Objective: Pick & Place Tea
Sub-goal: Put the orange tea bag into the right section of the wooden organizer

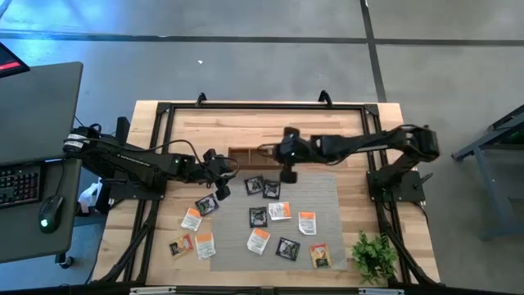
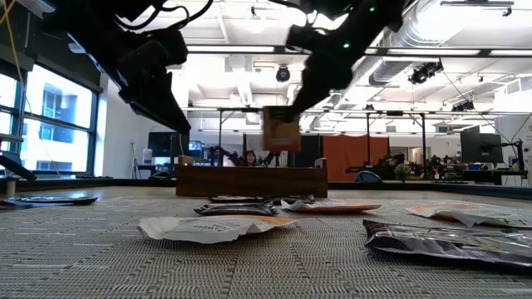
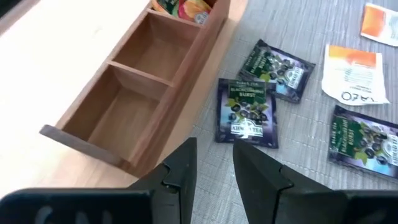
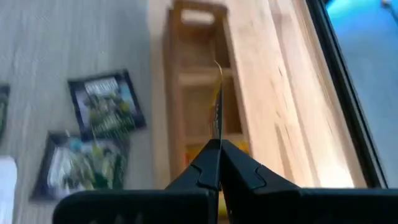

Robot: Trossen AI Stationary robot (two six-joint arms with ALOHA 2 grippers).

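My right gripper [image 4: 217, 144] is shut on a yellow-brown tea sachet [image 2: 281, 129], which shows edge-on in the right wrist view and hangs above the brown wooden box [image 1: 246, 156]. The box [image 3: 143, 81] has three compartments; the one farthest from my left wrist camera holds orange and yellow sachets [image 3: 185, 7]. My left gripper [image 3: 214, 163] stands open with nothing in it, beside the box's near side and over a black sachet [image 3: 245, 112]. Several more sachets, black and white with orange, lie flat on the grey mat [image 1: 327, 197]. My right gripper pinches the yellow-brown sachet between its two fingers by its upper edge [image 2: 288, 110]. The fingers slant down from the table's right side. The sachet hangs below them, upright and lifted clear of table and box [image 4: 217, 106].
A small green plant [image 1: 375, 256] stands at the table's near right corner. Loose sachets are scattered over the mat's near half [image 1: 259, 240]. A black frame [image 1: 262, 105] runs round the tabletop. Left of the table, a desk carries a keyboard [image 1: 18, 182] and a mouse.
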